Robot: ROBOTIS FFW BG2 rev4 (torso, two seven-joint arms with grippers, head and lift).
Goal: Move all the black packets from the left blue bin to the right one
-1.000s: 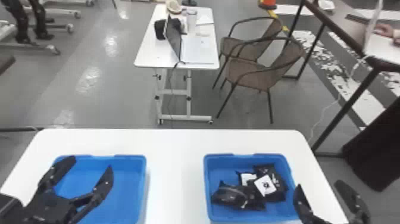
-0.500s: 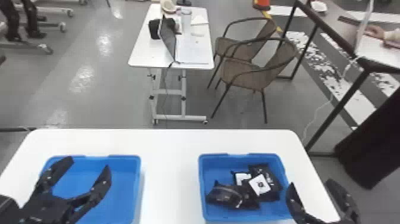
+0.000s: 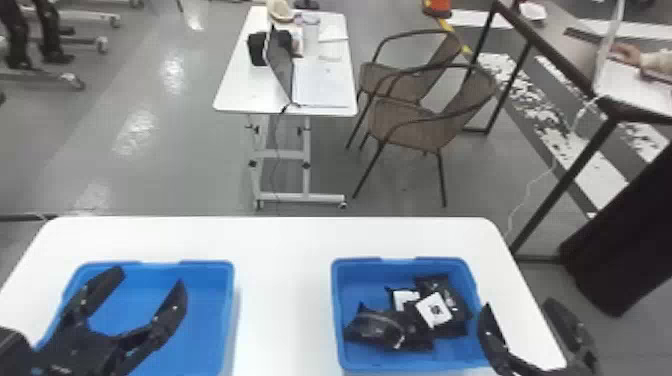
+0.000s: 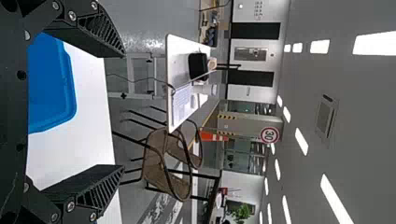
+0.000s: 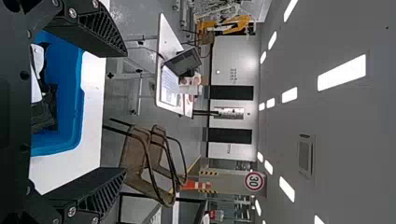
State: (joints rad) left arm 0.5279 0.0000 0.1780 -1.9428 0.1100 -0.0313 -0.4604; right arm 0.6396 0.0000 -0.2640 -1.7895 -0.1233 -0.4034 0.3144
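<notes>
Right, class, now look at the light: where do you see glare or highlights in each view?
Head view: pale glare patches on the grey floor, small highlights on a black packet; left wrist view: ceiling lights glaring solid white, plus a shiny patch of floor; right wrist view: ceiling lights again glaring white.

Left bin (image 3: 228,300), lower left of the head view: solid blue. Right bin (image 3: 338,295), lower right: matching blue. Packets (image 3: 375,327): black; square label (image 3: 425,312): white, black central mark. Near table (image 3: 287,300), lower centre: plain white. Chairs (image 3: 407,120), upper right: brown, woven pattern, dark frames.
</notes>
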